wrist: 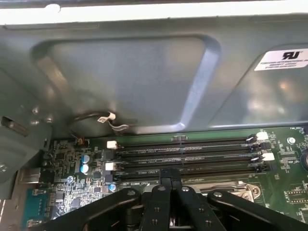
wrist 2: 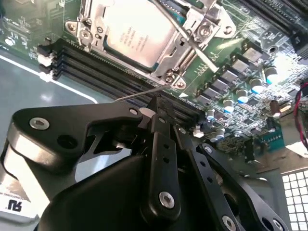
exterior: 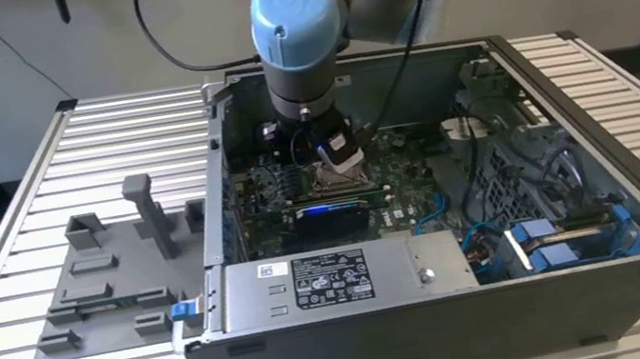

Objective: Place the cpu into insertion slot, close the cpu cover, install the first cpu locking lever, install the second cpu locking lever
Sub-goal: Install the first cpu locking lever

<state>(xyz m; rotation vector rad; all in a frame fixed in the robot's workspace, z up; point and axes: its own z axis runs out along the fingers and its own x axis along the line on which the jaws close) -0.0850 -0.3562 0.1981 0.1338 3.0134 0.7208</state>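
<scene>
Nearest: black gripper point(wrist 2: 159, 103), fingers pressed together, nothing visibly gripped. Hangs with tip just beside a thin wire locking lever point(wrist 2: 137, 94). Beyond, cpu point(wrist 2: 137, 36) flat under lowered cpu cover point(wrist 2: 174, 52) on green motherboard point(wrist 2: 231, 38), inside the open computer case point(exterior: 448, 333).

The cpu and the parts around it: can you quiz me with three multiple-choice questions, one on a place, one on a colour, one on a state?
1. Where is the cpu? A on the table; B under the cover; C beside the case.
2. The board is: A green; B red; C white.
3. The memory slots are: A all filled; B half filled; C all empty.
B: the cover frames the cpu's metal top. A: green shows all round the cover. C: four bare black slots.
</scene>
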